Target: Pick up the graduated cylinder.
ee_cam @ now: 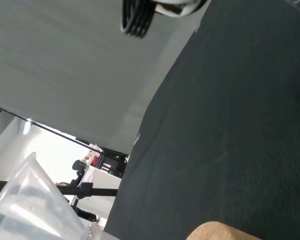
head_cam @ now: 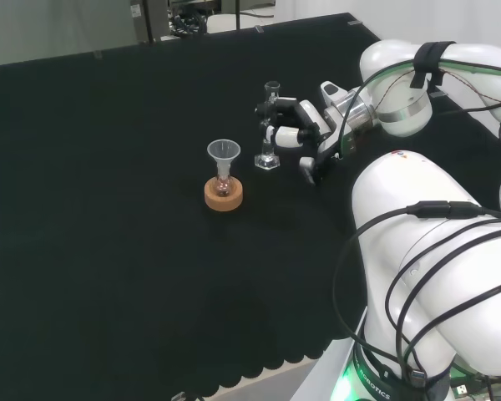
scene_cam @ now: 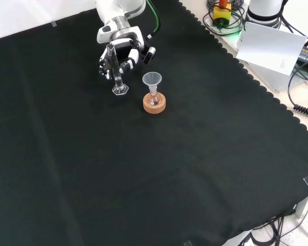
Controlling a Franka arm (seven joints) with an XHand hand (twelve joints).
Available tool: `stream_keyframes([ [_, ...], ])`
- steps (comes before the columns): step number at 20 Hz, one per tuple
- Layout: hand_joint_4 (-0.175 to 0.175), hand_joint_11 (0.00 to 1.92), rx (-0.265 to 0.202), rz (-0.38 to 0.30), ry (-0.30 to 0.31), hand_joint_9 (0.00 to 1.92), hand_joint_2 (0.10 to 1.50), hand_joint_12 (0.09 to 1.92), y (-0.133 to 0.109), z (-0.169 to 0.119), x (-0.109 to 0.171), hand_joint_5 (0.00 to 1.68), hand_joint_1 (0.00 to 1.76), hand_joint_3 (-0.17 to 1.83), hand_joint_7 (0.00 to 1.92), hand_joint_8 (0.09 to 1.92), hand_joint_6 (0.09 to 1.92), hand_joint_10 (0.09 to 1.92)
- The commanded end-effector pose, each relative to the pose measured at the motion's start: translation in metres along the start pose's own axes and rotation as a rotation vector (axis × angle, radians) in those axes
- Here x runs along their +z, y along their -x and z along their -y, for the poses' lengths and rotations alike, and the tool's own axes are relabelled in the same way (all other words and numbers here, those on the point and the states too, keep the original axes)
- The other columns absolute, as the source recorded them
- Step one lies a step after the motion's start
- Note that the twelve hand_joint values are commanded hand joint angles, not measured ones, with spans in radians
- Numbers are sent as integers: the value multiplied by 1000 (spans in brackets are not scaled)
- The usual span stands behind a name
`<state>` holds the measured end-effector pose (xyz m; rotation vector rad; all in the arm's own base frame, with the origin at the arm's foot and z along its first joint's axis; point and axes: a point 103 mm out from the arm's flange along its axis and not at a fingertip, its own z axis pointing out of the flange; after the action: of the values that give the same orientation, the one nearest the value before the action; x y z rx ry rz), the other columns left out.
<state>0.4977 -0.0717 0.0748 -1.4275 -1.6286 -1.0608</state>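
The black and white hand (head_cam: 305, 134) reaches in level over the counter (head_cam: 108, 251), its jointed fingers (head_cam: 277, 107) curled round the graduated cylinder (head_cam: 270, 125), a slim tube of clear glass that stands upright with the fingers closed on its middle. In the front view the hand (scene_cam: 119, 55) comes in from the top and the fingers wrap the tube from behind, while the cylinder (scene_cam: 118, 82) shows its flat hexagonal foot on the black cloth just below the fingertips; whether that foot has left the cloth cannot be told. Just beside the hand, on the far side of the cylinder from the wrist in the head view, sits a round cork ring (head_cam: 224, 195), tan and matte, bearing a small clear flask (head_cam: 224, 184) with a translucent cone-shaped funnel (head_cam: 223, 152) in its neck; ring and cylinder stand near each other but apart. The wrist view catches the funnel's pale rim (ee_cam: 25, 200) close up, a tan edge of the cork ring (ee_cam: 225, 232), and a ribbed black part of the hand (ee_cam: 137, 17). The cloth is dull black, lightly creased, with a scalloped edge at the counter's border.
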Motion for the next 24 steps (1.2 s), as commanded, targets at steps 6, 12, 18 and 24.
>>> stream_keyframes([
  [6,-32,679,-5,28,8,885,698,1164,-1,1,3,672,1089,672,599,637,702,387],
  [12,-27,712,-4,44,23,915,681,1157,-1,3,5,728,1097,704,640,638,721,399],
  [18,-24,722,-2,17,23,921,682,1149,2,4,-2,745,1097,711,648,634,717,399],
  [24,-19,734,2,2,33,927,693,1143,2,4,-3,757,1097,715,655,632,714,397],
])
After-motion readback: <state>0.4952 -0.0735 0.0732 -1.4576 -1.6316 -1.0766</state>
